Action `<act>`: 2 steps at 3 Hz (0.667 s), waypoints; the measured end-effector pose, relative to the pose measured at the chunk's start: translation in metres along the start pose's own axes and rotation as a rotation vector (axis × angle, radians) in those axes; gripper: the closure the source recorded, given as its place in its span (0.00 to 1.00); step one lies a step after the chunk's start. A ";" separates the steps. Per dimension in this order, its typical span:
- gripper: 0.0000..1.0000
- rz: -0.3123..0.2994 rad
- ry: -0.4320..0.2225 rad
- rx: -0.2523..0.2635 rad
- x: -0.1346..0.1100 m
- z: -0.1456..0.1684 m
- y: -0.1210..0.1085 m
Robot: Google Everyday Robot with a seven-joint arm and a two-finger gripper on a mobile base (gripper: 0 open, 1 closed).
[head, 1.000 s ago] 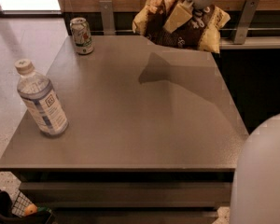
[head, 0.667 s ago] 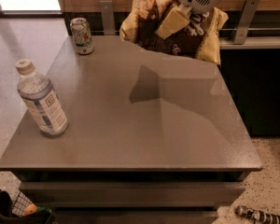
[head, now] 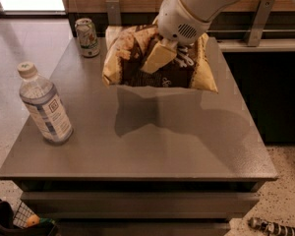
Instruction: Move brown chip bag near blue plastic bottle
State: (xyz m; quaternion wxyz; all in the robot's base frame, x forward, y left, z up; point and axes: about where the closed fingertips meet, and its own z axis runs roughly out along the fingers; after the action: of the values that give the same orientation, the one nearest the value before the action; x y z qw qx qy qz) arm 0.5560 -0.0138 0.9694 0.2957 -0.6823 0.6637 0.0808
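The gripper (head: 160, 57), clamping the crinkled dark-brown chip bag (head: 125, 65), is carrying it farther over the grey desk (head: 177, 146), nearing the clear blue-labelled plastic bottle (head: 44, 107) to its left.

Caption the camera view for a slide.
Gripper holds the brown chip bag above the table; blue plastic bottle stands upright at its left edge.

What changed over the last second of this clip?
The gripper, shut on the brown chip bag, carried the bag from the table's far edge leftward and toward the camera. The bag now hangs above the table and casts a shadow on it. No grasp or release happened. The blue plastic bottle and the green-and-white can stayed put.
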 end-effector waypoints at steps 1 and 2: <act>1.00 -0.071 0.074 -0.091 -0.013 0.016 0.031; 1.00 -0.108 0.173 -0.150 -0.023 0.025 0.056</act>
State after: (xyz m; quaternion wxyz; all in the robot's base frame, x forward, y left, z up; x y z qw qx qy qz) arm 0.5068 0.0217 0.9444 0.1895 -0.7416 0.6412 0.0551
